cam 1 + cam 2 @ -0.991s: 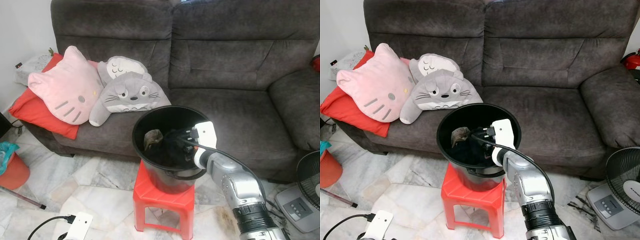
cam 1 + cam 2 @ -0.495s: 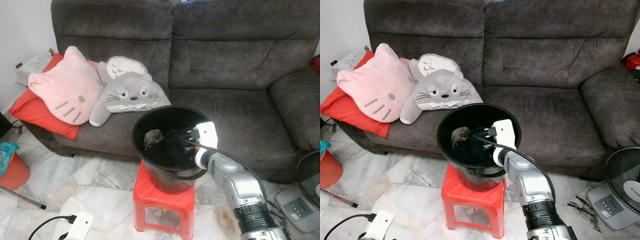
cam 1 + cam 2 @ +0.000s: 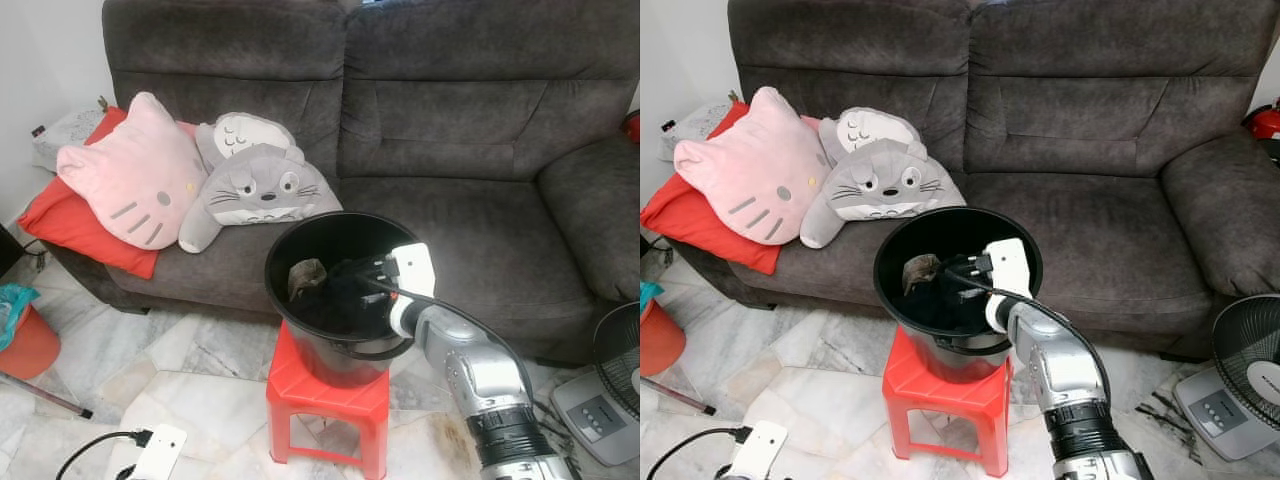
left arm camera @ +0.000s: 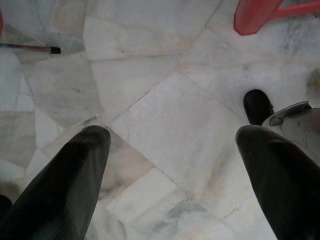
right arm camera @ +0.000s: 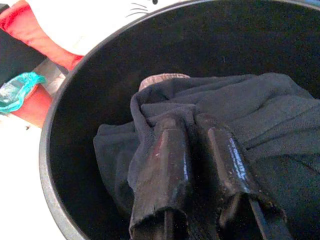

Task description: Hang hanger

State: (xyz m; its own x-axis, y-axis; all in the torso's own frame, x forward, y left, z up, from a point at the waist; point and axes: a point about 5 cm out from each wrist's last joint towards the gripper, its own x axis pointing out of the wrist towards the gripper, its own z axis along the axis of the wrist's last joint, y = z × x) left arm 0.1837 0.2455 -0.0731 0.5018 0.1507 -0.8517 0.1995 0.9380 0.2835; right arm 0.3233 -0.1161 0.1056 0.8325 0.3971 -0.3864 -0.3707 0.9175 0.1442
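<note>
A black bucket (image 3: 300,235) stands on a red plastic stool (image 3: 320,385) in front of the sofa. Inside it lies a dark cloth (image 5: 260,110) beside a brownish piece of fabric (image 3: 305,272). My right gripper (image 5: 189,124) reaches over the bucket's near rim, and its fingers (image 5: 165,165) are shut on a fold of the dark cloth. My left gripper (image 4: 170,135) hangs open above the marble floor with nothing between its fingers.
A dark grey sofa (image 3: 470,150) holds a pink cat cushion (image 3: 130,180), a grey plush cushion (image 3: 255,190) and a red cushion (image 3: 60,225). A fan (image 3: 615,370) stands at the right. A red bin (image 3: 20,335) and my left gripper (image 3: 155,450) are at the left.
</note>
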